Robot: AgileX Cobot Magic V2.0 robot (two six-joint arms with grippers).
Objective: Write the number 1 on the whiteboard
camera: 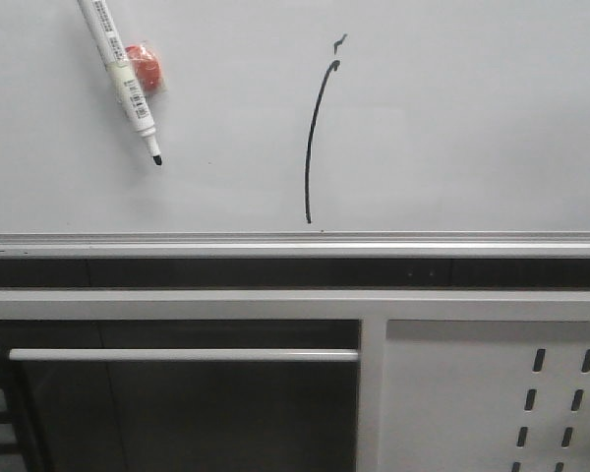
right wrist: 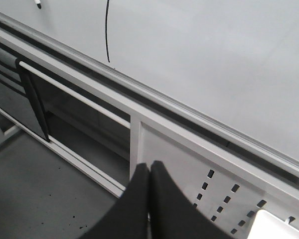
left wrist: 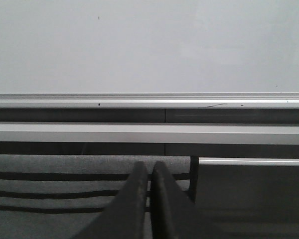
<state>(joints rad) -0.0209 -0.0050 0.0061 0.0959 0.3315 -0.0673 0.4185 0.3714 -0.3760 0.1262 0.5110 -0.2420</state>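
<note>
- Front view: the number 1 (camera: pixel 315 147) stands on the whiteboard (camera: pixel 472 118) as a thin black, slightly bowed stroke ending just above the silver bottom rail (camera: pixel 295 242), with a small loose tick above its top.
- A white marker (camera: pixel 121 74) hangs tilted at upper left, uncapped tip down, well apart from the stroke; something red (camera: pixel 146 65) sits behind it. What holds the marker is out of frame.
- The left gripper (left wrist: pixel 150 172) has its jaws pressed together, holding nothing, pointing toward the rail.
- The right gripper (right wrist: pixel 150 172) is likewise closed and bare, above the perforated panel (right wrist: pixel 209 184).
- Judged risk: the digit looks done, so a stray marker touch would add an unwanted line; the bare tip could also dry out.
- The detached tick may already hurt legibility.
</note>
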